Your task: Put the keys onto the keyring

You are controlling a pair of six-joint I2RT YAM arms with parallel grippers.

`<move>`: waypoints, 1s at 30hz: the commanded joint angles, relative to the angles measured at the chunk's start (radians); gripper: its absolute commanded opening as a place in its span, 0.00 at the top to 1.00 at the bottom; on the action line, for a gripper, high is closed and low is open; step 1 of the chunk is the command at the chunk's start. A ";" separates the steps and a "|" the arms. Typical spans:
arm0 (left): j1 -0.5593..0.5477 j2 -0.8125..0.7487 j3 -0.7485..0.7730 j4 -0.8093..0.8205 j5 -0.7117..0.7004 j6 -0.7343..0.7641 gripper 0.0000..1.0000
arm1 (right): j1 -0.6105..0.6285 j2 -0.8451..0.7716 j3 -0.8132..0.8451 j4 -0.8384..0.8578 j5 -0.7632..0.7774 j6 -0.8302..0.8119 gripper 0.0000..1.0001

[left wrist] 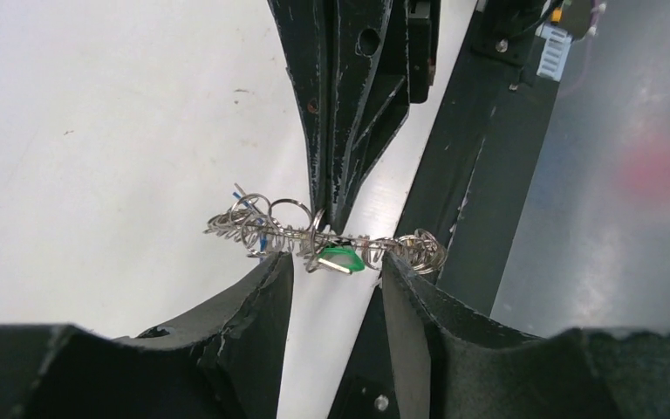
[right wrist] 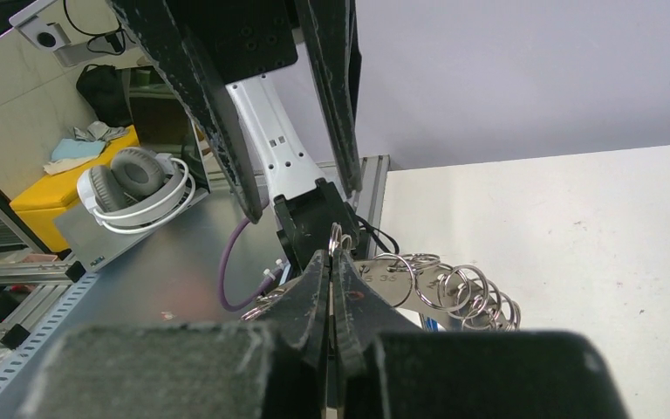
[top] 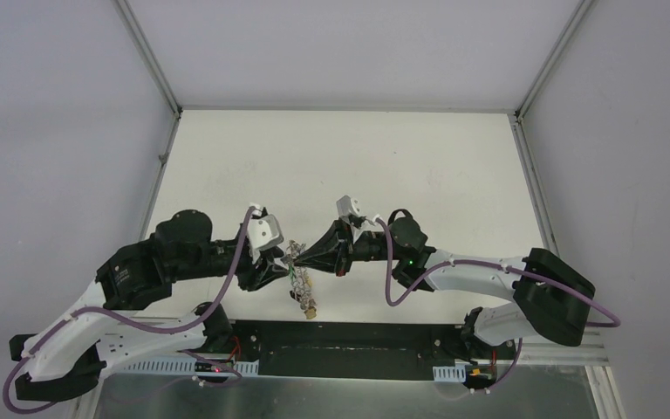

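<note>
The keyring (top: pixel 297 272) hangs in the air between my two grippers above the table's near edge, with small keys dangling below it. In the left wrist view the keyring (left wrist: pixel 401 244) runs edge-on across my left gripper (left wrist: pixel 333 262), whose fingers stand partly open with the ring spanning their tips. The green-tagged key (left wrist: pixel 342 259) hangs between those fingers. A bit of blue tag (left wrist: pixel 263 241) shows among the small rings at the left. My right gripper (right wrist: pixel 331 255) is shut on a small split ring (right wrist: pixel 335 237) beside the keyring (right wrist: pixel 454 292). It reaches in from above in the left wrist view (left wrist: pixel 330 218).
The white table (top: pixel 340 166) stretches away behind the grippers, with grey walls on three sides. The black base rail (top: pixel 349 336) runs along the near edge right under the hanging keys. Off the table, white headphones (right wrist: pixel 135 188) lie beside a yellow box (right wrist: pixel 61 188).
</note>
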 commanded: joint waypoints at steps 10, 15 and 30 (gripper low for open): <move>-0.005 -0.244 -0.320 0.378 0.026 -0.094 0.62 | 0.000 -0.059 0.003 0.076 -0.009 -0.021 1.00; -0.005 -0.282 -0.350 0.377 0.003 -0.065 0.70 | 0.000 -0.057 0.005 0.080 -0.017 -0.020 1.00; -0.006 -0.280 -0.369 0.389 0.003 -0.075 0.86 | 0.000 -0.054 0.006 0.081 -0.016 -0.017 1.00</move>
